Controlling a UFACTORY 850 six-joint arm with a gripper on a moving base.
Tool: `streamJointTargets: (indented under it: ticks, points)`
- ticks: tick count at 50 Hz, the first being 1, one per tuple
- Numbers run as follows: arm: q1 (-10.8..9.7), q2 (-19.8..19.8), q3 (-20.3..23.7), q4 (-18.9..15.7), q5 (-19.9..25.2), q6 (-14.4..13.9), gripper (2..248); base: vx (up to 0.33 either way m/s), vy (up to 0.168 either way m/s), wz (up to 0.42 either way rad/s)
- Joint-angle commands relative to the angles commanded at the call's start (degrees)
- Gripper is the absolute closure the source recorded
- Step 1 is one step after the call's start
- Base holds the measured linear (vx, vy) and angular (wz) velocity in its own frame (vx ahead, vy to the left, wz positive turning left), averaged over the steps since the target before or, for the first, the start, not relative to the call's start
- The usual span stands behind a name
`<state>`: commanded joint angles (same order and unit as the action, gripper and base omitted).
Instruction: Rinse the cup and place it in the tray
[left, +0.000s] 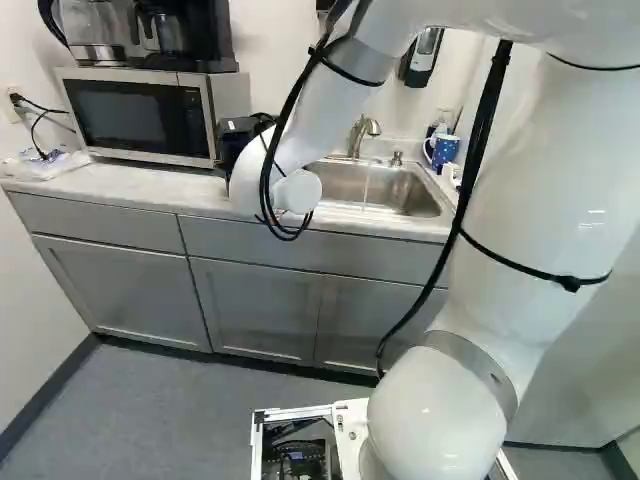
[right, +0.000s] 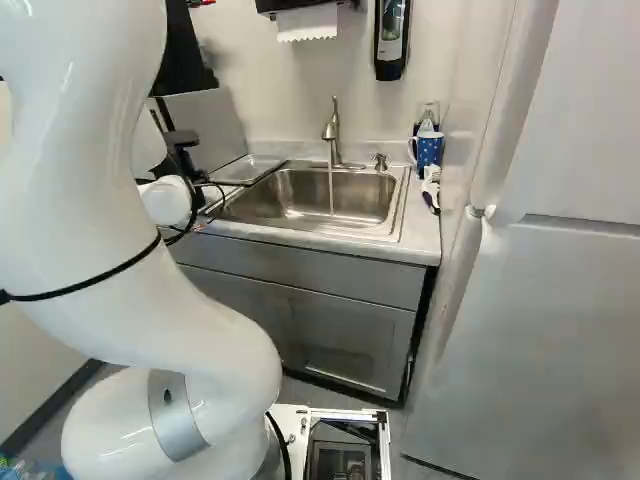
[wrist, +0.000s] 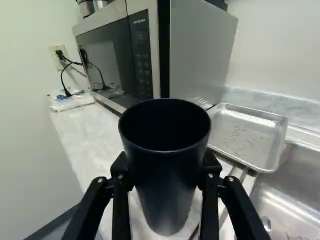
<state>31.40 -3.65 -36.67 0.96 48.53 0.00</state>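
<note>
In the right base view the black gripper (right: 180, 148) shows only partly past the white wrist, left of the sink (right: 290, 215). Seen from the wrist, my gripper (wrist: 166, 175) is shut on a tall dark blue cup (wrist: 167, 200), one finger at each side of it. The cup's open rim faces up toward the camera, and its inside is dark. Beside the cup, between microwave and sink, lies the shallow metal tray (wrist: 242, 137), with marks or drops on its bottom. Water runs from the faucet (right: 332, 135) into the sink. The finger pads are hidden.
The microwave (left: 140, 115) stands on the counter (wrist: 92, 135), close behind the cup. A blue spotted mug (right: 428, 150) is at the sink's far right corner. A plastic-wrapped packet (wrist: 72, 100) lies by the wall outlet. A soap dispenser (right: 391, 35) hangs above.
</note>
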Motion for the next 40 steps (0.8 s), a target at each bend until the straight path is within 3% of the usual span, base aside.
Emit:
streamJointTargets:
  ticks: [40]
  points:
    - [-6.8,6.4,1.2,0.0,-0.7,0.0,126,0.0,0.0,0.0]
